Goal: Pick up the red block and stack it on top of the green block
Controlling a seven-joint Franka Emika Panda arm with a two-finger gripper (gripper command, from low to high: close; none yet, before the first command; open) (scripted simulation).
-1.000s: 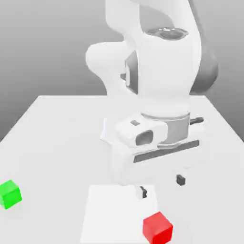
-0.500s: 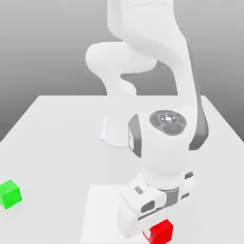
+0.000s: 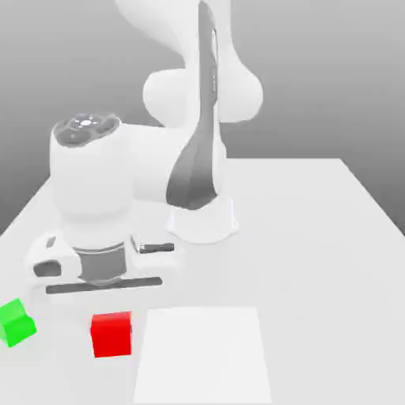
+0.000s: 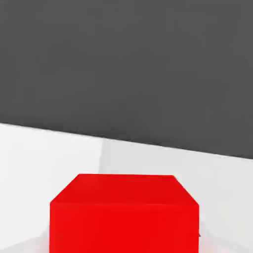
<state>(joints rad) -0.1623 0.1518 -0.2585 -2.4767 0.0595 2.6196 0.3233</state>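
Note:
The red block [image 3: 111, 334] hangs directly under the white hand of my gripper [image 3: 109, 307], which is shut on it. In the hand view the red block [image 4: 123, 213] looms very close, with the white table behind it. The green block [image 3: 16, 322] rests on the table near its front edge, a short way toward the exterior view's left of the red block and apart from it. I cannot tell how high the red block is above the table.
The arm's white base [image 3: 202, 221] stands mid-table behind the hand, and the arm bends over toward the exterior view's left. A paler square patch [image 3: 202, 356] lies on the table [image 3: 316, 237] just to the exterior view's right of the red block.
The gripper came down on the red block at the front right and shut on it. It has since swung with the block across to the exterior view's left, close to the green block.

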